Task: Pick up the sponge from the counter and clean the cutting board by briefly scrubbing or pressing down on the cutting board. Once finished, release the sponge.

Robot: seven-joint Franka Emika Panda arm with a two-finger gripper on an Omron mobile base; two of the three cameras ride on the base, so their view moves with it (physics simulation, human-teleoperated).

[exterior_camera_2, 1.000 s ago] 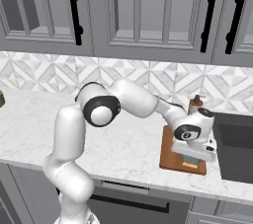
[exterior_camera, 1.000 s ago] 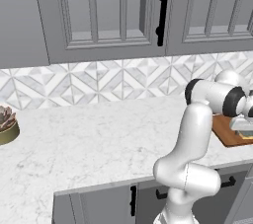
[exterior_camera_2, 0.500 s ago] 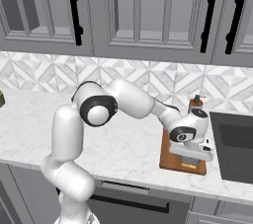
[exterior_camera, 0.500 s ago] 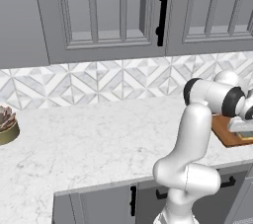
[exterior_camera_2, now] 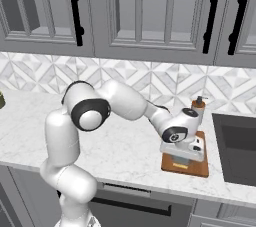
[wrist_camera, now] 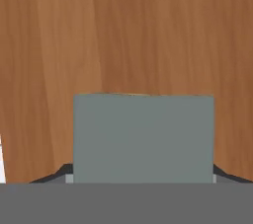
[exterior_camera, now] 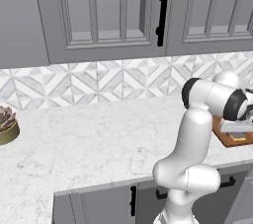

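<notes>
The cutting board (wrist_camera: 148,30) was reddish-brown wood with long straight grain and a smooth, matt face. The sponge (wrist_camera: 143,136) showed a flat, dull grey-green top without visible texture. The counter (exterior_camera_2: 125,146) looked like polished white marble with faint grey veins. The wall tiles (exterior_camera: 99,82) were pale, patterned and slightly glossy. The cabinet doors (exterior_camera: 113,16) were matt grey, their handles (exterior_camera: 160,13) black.

Hand view: the sponge (wrist_camera: 143,136) covers the fingertips; only dark slivers show at its lower corners, so jaw spacing cannot be read. Right base view: the hand hides part of the sponge and much of the cutting board (exterior_camera_2: 197,169). Left base view: the cutting board (exterior_camera: 230,139) is cut by the right edge and partly covered by the arm
</notes>
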